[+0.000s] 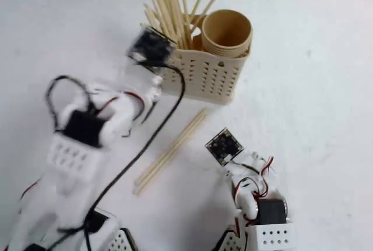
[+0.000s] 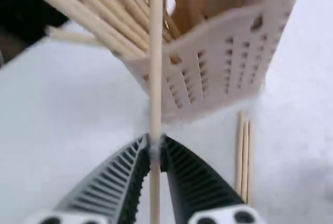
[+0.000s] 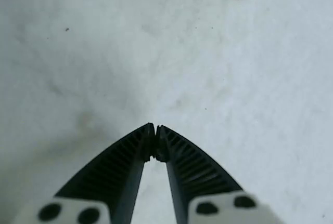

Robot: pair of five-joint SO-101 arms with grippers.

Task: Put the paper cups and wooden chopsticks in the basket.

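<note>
**Held chopstick** [image 2: 155, 78]: one wooden stick, clamped between the closed fingers of the left gripper [image 2: 155, 144]. Its long axis runs straight out from the fingertips, across the basket's perforated wall and up past the rim. Whether the far tip is inside the rim cannot be told.

**Basket** [image 1: 204, 76]: white, upright on the worktop [image 1: 315, 88], directly ahead of the left gripper and close to it.

**Standing chopsticks** [image 1: 172, 9]: a fanned bundle in the basket, on the side nearer the left arm.

**Paper cups** [image 1: 226, 32]: a nested stack in the basket beside that bundle.

**Loose chopsticks** [image 1: 172, 151]: a few lying flat and parallel on the worktop, set diagonally, between the basket and the right arm. By my estimate the right arm is the nearer one.

**Right gripper** [image 3: 155, 144]: fingers shut on nothing, over bare worktop.

**Judgement**: the next move depends on getting the held stick's tip above the basket opening before it is let go.
</note>
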